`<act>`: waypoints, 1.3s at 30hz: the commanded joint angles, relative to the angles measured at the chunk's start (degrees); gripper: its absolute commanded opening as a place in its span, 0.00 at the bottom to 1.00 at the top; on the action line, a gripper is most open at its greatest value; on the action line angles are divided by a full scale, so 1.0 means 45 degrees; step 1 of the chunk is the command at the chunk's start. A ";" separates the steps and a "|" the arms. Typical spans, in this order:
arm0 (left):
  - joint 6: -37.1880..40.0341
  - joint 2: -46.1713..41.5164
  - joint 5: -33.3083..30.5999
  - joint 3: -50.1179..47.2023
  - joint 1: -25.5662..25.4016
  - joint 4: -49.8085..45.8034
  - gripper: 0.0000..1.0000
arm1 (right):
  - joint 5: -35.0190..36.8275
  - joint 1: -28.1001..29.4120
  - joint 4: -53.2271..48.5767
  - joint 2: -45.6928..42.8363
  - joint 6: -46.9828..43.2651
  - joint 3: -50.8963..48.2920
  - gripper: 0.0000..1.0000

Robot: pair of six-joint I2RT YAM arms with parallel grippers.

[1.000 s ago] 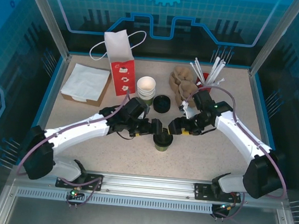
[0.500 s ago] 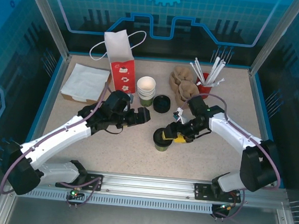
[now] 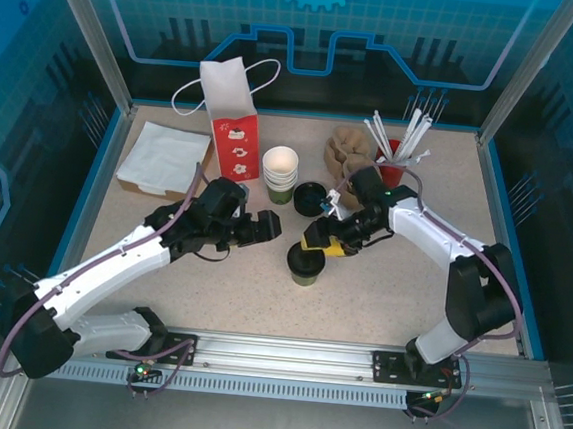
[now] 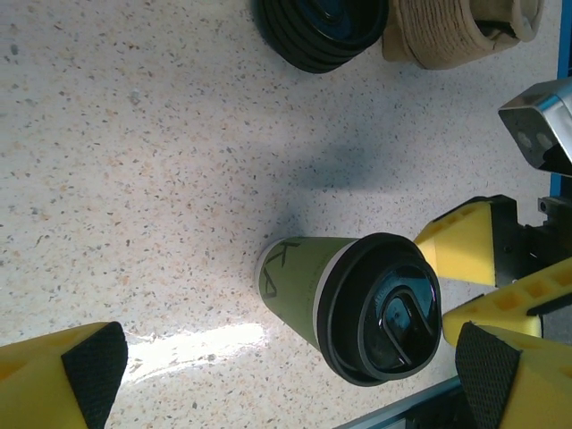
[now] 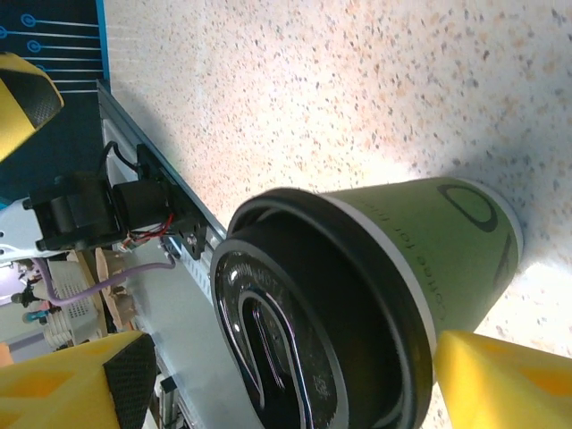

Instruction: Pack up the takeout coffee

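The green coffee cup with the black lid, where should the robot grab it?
Around its green paper wall, just under the black lid, coming in level from the right, where the open right pincer is. The cup stands upright and widens upward, so a side squeeze probably holds it without popping the lid.

The left arm point(image 3: 111, 264) and right arm point(image 3: 435, 243) are white shells with black joints, a mauve cable point(image 3: 197, 177) looping behind each. The left gripper point(image 3: 265, 227) and right gripper point(image 3: 317, 243) have yellow fingers point(image 4: 45, 389) with black pads point(image 4: 94, 371).
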 commanded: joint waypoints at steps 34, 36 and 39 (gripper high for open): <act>-0.0108 0.2275 0.4296 -0.1498 0.0293 0.2473 0.72 | 0.0588 0.0104 -0.0298 -0.1240 0.0216 -0.1357 0.48; -0.0088 0.2405 0.4281 -0.1545 0.0239 0.2443 0.71 | 0.0578 0.0207 -0.0317 -0.1121 0.0199 -0.1289 0.46; -0.0137 0.2503 0.4242 -0.1660 0.0164 0.2434 0.71 | 0.0690 0.0247 -0.0376 -0.0979 0.0200 -0.1215 0.45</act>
